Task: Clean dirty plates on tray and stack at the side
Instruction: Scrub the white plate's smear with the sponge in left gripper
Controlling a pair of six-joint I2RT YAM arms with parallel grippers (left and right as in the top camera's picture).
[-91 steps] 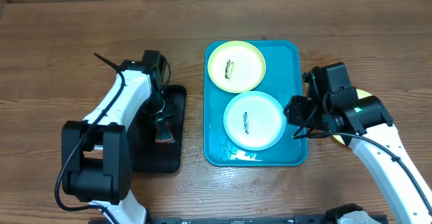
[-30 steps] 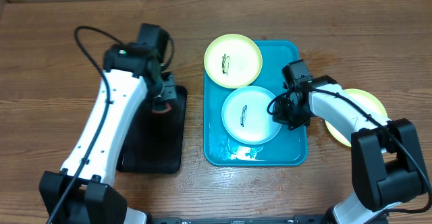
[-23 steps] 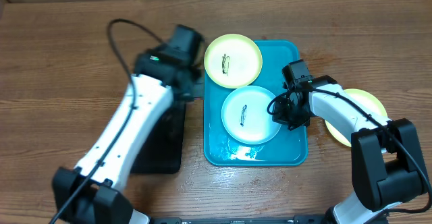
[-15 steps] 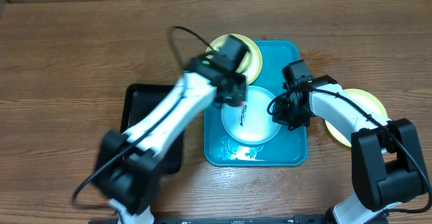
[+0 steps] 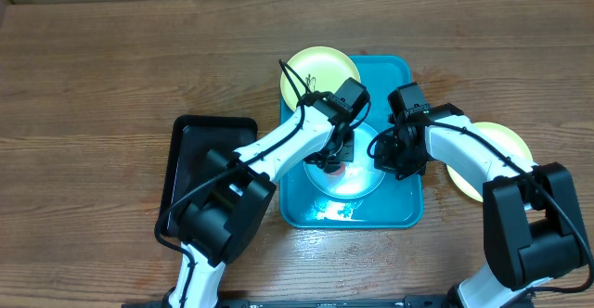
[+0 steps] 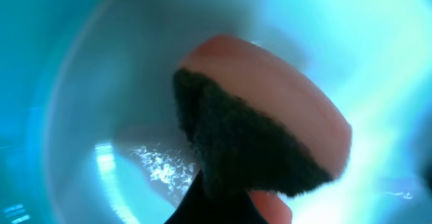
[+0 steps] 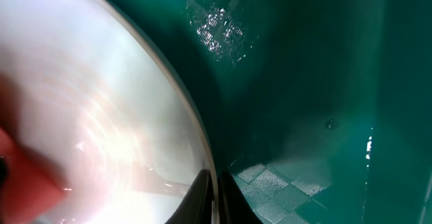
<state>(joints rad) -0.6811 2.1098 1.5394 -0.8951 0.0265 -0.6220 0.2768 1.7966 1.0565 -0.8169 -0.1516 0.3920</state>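
My left pincer (image 5: 336, 156) is clamped shut on a sponge (image 6: 270, 136), pink with a dark scouring face. It presses the sponge onto the blue-white plate (image 5: 360, 186) in the middle of the turquoise tray (image 5: 397, 211). My right pincer (image 7: 214, 191) is pinched shut on that plate's rim, on its right-hand side in the overhead view, steadying it.

That hold is only fingertips on a thin, glossy rim. I judge that a hard stroke toward the right of the frame could slip the plate free or tip it against the tray wall. My two wrists sit near each other, so a wide stroke could knock them together.

A yellow-green plate (image 5: 320, 67) lies at the top of the tray, overhanging its rim, just beside my left arm. A sweep that way could push it onto the bench (image 5: 93, 85). A second yellow-green plate (image 5: 501, 141) lies on the bench at the right, partly under my right arm. The sponge hides the scribble, so I cannot tell whether it is gone.
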